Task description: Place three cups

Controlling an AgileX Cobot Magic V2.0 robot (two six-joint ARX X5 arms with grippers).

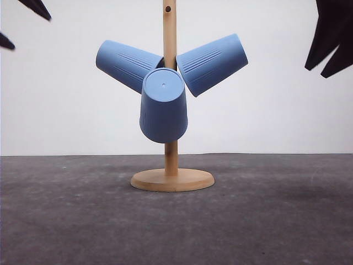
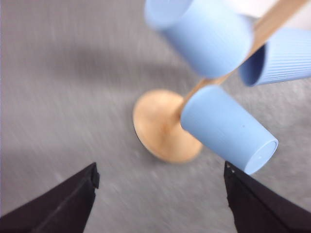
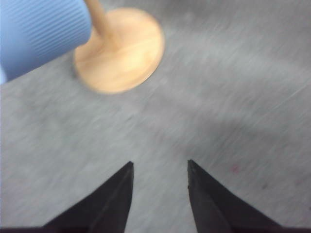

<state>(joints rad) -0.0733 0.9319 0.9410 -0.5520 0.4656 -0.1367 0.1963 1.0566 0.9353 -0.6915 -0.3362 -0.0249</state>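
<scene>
- The left hand [image 2: 160,194] was spread wide and held nothing, raised above the grey tabletop [image 2: 58,97] near the wooden stand [image 2: 163,128].
- The right hand [image 3: 159,194] was parted more narrowly, also empty, with the stand's round base [image 3: 121,53] ahead of it.
- All three cups [image 1: 164,105] hung mouth-inward around the stand's post, touching it: one to the left [image 1: 128,63], one to the right [image 1: 212,62], one facing front.
- Risk, as I judged it: either hand swinging inward could clip a cup or rock the stand, since both wrist views looked motion-blurred.
</scene>
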